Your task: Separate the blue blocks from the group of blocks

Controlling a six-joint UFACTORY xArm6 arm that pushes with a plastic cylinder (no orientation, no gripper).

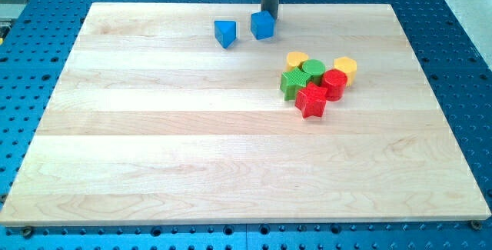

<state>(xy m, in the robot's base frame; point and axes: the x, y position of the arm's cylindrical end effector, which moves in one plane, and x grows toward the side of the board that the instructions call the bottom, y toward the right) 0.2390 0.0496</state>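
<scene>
Wooden bench point(154, 127) comes first, because it is the biggest thing. Well away from my tip point(269, 17), toward the view's bottom right, six blocks sit bunched up: two yellow, two green and two red. The blue cube point(263, 25) touches my tip, right in front of it. The blue triangle block point(224, 32) sits near, on the view's left of my tip. Both blues look far from the bunch already (job nearly done, I think). I have no gripper, only a rod, so nothing opens or pinches.
</scene>
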